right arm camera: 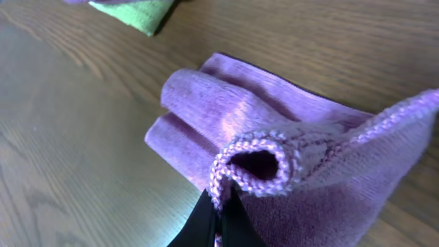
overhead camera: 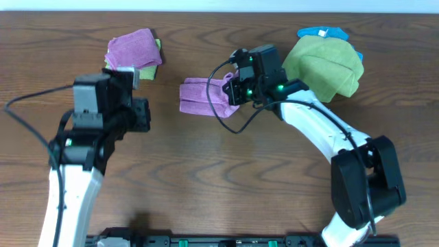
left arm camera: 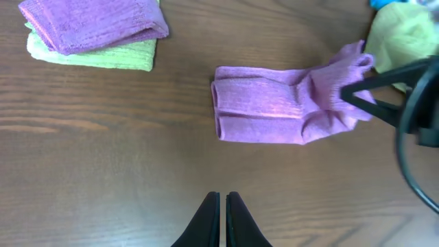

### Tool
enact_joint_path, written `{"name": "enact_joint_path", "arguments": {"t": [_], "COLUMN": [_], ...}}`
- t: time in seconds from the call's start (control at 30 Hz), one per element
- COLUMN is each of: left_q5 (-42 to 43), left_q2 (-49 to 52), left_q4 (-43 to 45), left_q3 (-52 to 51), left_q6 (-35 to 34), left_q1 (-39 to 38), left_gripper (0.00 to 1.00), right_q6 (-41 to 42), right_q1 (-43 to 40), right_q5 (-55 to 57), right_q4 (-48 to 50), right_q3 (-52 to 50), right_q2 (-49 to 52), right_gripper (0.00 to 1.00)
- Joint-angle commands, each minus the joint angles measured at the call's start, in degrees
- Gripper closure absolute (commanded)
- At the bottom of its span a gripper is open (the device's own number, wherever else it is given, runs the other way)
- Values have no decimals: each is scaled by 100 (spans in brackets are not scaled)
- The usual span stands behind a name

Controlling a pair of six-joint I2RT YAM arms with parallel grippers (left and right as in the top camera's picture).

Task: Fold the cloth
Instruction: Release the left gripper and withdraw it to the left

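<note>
The cloth (overhead camera: 200, 97) is a mauve towel lying partly folded into a thick band in the middle of the wooden table; it also shows in the left wrist view (left arm camera: 264, 113). My right gripper (overhead camera: 236, 89) is shut on the cloth's stitched edge, which curls into a loop just above the fingers (right arm camera: 219, 206). That right end of the cloth (right arm camera: 226, 110) is lifted and bunched. My left gripper (overhead camera: 140, 113) hovers to the left of the cloth, shut with nothing between its fingers (left arm camera: 222, 197), a short way from the cloth's near edge.
A folded purple cloth (overhead camera: 132, 49) lies on a folded lime-green one (overhead camera: 148, 71) at the back left. An olive-green towel (overhead camera: 322, 65) is heaped at the back right, with a small blue cloth (overhead camera: 321, 32) behind it. The right arm's cable (overhead camera: 230, 123) loops over the table.
</note>
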Motion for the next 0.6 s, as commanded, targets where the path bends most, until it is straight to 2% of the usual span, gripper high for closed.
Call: {"name": "enact_joint_path", "arguments": {"t": [0.0,0.27,0.57], "left_q5": [105,1021,1156], "left_q2": [-352,-680,-684], "left_q4": [-26,-42,-66], "left_q3": [-269,-975,-1110], "left_q6": [-4,-17,28], "left_q1": [173,1060,1158], "left_gripper": [94,94,94], "right_q6": [-87,-83,33], "right_q1": [162,442,730], "right_q5": [68,24,-107], "right_q4": [83,286,723], "right_q3": [79,83,120], "right_q2": [76,354,778], "right_gripper": [98,98,98]}}
